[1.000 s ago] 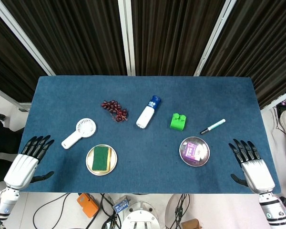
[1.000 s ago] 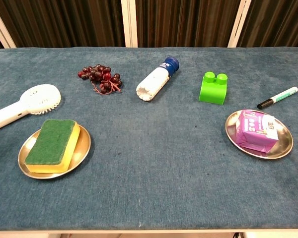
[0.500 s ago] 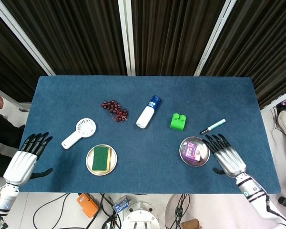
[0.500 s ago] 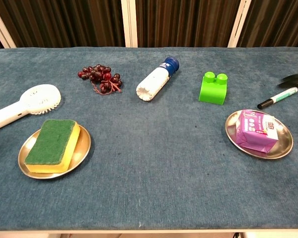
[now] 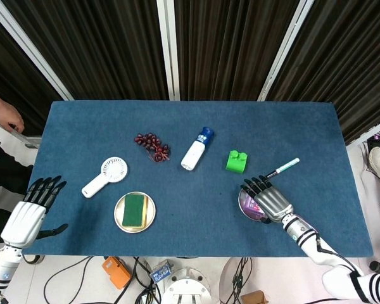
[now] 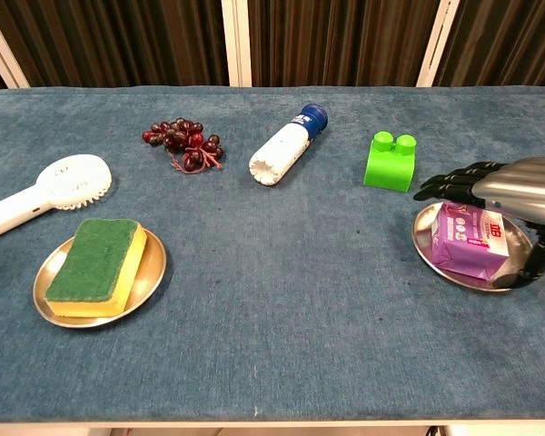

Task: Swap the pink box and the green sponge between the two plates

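Right hand (image 6: 518,195) hovered over box (image 6: 470,239), fingers spread, empty; box likely light, rigid; grasp across sides.

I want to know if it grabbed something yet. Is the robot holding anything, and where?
Nothing is held. The right hand hovers open over the pink box on its plate, fingers spread, not gripping it. The left hand is open off the table's edge.

The right robot hand (image 5: 271,200) covers part of the pink box (image 5: 253,202), contact perhaps unclear.
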{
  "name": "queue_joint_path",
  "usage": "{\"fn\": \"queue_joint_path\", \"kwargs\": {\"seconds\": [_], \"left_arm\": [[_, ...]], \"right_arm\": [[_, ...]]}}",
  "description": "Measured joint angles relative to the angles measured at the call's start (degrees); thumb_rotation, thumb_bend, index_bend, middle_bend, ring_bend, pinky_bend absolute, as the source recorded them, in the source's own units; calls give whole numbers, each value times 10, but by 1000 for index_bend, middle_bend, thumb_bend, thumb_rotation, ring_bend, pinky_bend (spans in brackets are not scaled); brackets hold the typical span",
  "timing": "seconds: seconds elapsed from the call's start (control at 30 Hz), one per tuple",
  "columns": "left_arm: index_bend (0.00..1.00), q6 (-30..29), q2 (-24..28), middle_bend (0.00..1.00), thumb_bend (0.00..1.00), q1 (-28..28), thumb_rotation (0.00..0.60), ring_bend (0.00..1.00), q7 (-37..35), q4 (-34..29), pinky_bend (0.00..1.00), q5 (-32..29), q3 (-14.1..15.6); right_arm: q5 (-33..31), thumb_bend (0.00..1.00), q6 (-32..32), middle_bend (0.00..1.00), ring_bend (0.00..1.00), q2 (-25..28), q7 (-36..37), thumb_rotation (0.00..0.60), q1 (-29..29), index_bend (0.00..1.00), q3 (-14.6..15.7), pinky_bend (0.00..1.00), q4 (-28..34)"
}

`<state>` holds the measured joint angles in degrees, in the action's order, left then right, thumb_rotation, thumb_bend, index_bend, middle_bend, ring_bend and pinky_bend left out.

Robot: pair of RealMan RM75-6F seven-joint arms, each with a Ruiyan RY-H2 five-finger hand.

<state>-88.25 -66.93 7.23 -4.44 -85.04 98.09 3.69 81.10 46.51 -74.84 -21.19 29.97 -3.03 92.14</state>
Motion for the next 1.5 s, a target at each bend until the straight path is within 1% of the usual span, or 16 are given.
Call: {"fn": "queue_joint_path", "kwargs": {"seconds": [0.07, 0.13, 0.2, 0.3, 0.5, 0.67, 0.77, 0.9, 1.0, 1.07, 1.2, 1.27, 1.37, 1.43, 1.47, 1.5], "left_arm": [[34, -3, 0, 0, 71, -1, 600, 0, -1, 0, 18, 1, 0], [34, -4, 1, 0, 71, -2, 600, 0, -4, 1, 17, 2, 0], [34, -4, 1, 0, 71, -2, 600, 0, -5, 1, 17, 2, 0], [34, -1, 1, 0, 72, -1, 600, 0, -5, 2, 17, 2, 0], [33, -2, 1, 0, 72, -1, 600, 0, -4, 1, 17, 2, 0], [33, -3, 1, 0, 72, -2, 600, 0, -5, 0, 18, 1, 0], [33, -1, 1, 0, 72, -2, 600, 0, -5, 0, 18, 1, 0], [34, 2, 1, 0, 72, 0, 600, 0, -4, -1, 18, 1, 0], [34, 4, 1, 0, 71, 2, 600, 0, -4, -1, 17, 2, 0], [34, 4, 2, 0, 71, 2, 600, 0, -4, 0, 18, 2, 0], [34, 2, 4, 0, 72, 1, 600, 0, -10, 1, 18, 1, -1], [34, 1, 6, 0, 72, 1, 600, 0, -14, 1, 18, 0, -1], [33, 1, 8, 0, 72, 1, 600, 0, -20, 3, 17, -2, -2], [33, 2, 9, 0, 72, 1, 600, 0, -21, 3, 18, -1, -1], [34, 2, 9, 0, 72, 1, 600, 0, -22, 3, 17, 0, 0], [34, 1, 9, 0, 72, 1, 600, 0, -22, 3, 18, 2, 1]], "right_arm": [[8, 337, 5, 123, 33, -5, 8, 600, 3, 224, 2, 81, -10], [16, 363, 18, 265, 173, -10, 13, 600, 3, 399, 3, 220, -17], [23, 368, 32, 330, 272, -16, 19, 600, 3, 503, 4, 319, -28], [27, 380, 43, 414, 365, -26, 32, 600, 3, 619, 5, 422, -46], [34, 387, 55, 482, 432, -36, 44, 600, 7, 701, 9, 505, -61], [59, 388, 101, 501, 452, -36, 58, 600, 3, 722, 6, 506, -59], [69, 388, 121, 507, 458, -32, 60, 600, 4, 728, 0, 506, -41], [61, 388, 110, 507, 458, -32, 39, 600, 22, 728, -17, 506, -4], [35, 388, 85, 507, 458, -49, 2, 600, 46, 727, -35, 506, 8], [11, 387, 70, 507, 458, -73, -35, 600, 65, 720, -49, 506, 6], [-49, 387, 45, 507, 452, -144, -118, 600, 107, 675, -72, 506, -19], [-86, 387, 34, 507, 432, -183, -163, 600, 130, 630, -81, 506, -39], [-131, 387, 26, 452, 380, -226, -220, 600, 158, 487, -87, 504, -68], [-155, 388, 24, 338, 309, -250, -252, 600, 175, 266, -88, 493, -86], [-164, 388, 23, 297, 280, -258, -261, 600, 182, 180, -88, 481, -92], [-173, 387, 22, 233, 230, -262, -266, 600, 186, 67, -88, 452, -96]]}}
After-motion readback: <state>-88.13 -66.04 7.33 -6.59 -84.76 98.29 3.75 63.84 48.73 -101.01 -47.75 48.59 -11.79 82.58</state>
